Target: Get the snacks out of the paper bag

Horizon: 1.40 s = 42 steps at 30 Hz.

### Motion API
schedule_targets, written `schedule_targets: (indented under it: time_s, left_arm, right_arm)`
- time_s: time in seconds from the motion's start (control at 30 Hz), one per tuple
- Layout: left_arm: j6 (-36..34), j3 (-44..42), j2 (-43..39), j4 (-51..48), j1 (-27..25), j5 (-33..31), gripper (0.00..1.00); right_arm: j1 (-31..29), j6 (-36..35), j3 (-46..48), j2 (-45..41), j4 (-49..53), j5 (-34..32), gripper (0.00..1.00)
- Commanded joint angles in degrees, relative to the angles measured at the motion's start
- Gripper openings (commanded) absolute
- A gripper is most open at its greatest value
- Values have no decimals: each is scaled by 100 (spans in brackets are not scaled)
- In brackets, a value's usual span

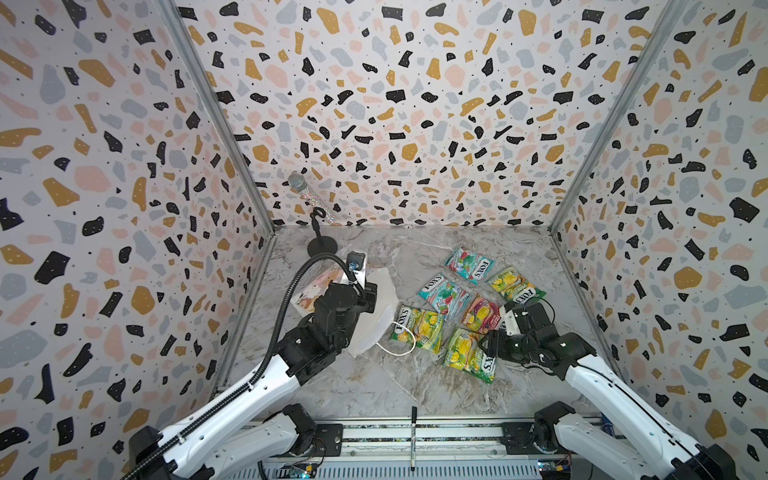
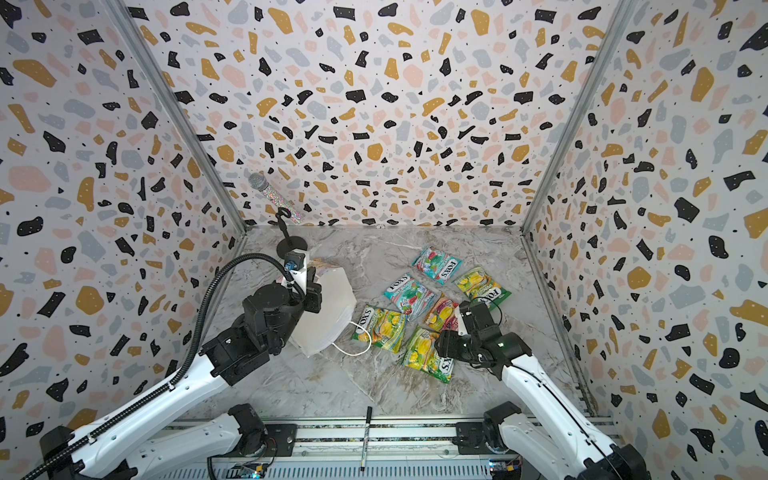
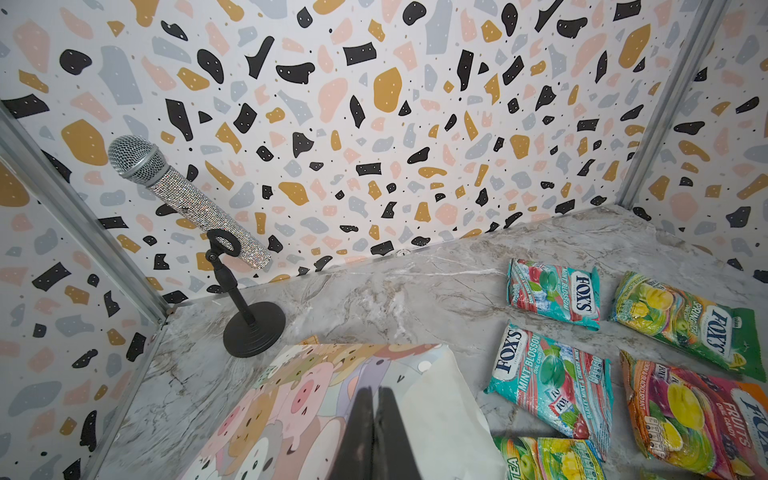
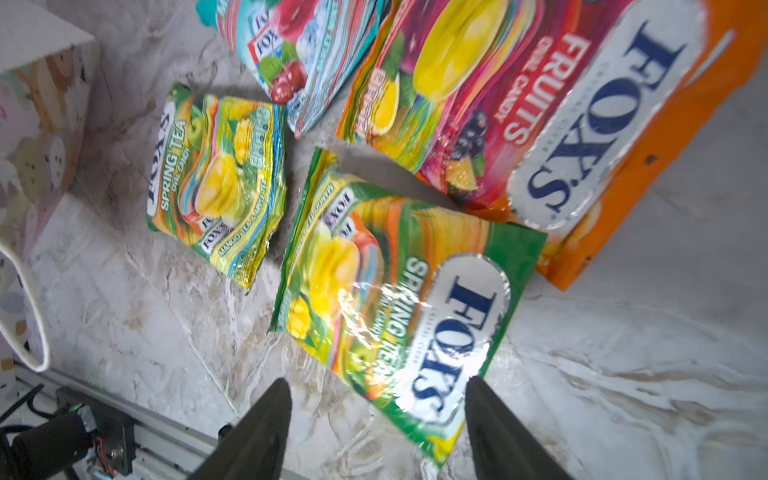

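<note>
Snacks [image 1: 442, 293], six packets by my count, lie scattered on the counter [image 1: 374, 386] around the right claw [image 4: 377, 380], which hangs spread and empty just over a green-yellow packet [image 4: 399, 299]. Paper bag [image 1: 384, 303] sits under the left claw [image 3: 373, 399], whose jaws are pressed together; whether they nip paper I cannot tell. Job looks done, unless the bag hides more.

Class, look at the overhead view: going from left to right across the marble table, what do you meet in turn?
The microphone → paper bag → green-yellow packet by the cord handle → orange-red packet → far green-yellow packet.
</note>
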<state>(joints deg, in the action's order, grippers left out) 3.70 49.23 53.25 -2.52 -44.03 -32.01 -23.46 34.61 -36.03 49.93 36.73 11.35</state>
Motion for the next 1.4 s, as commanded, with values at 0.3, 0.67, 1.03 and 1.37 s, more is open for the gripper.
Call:
schedule_targets:
  time_s: [0.3, 0.67, 1.03, 1.37]
  left_arm:
    - [-21, -1, -124, 252, 27, 37, 0]
    - [-25, -1, -132, 254, 27, 67, 0]
    - [-16, -1, -128, 252, 26, 63, 0]
    - [-28, 1, -129, 261, 31, 72, 0]
  right_arm:
    - [-164, -41, 47, -206, -1289, 1000, 70]
    - [-1698, 351, -203, 1371, -3461, 1920, 64]
    - [-2325, 686, -469, 2615, -4568, 2196, 61]
    - [-2347, 838, -602, 3187, -5016, 2119, 18]
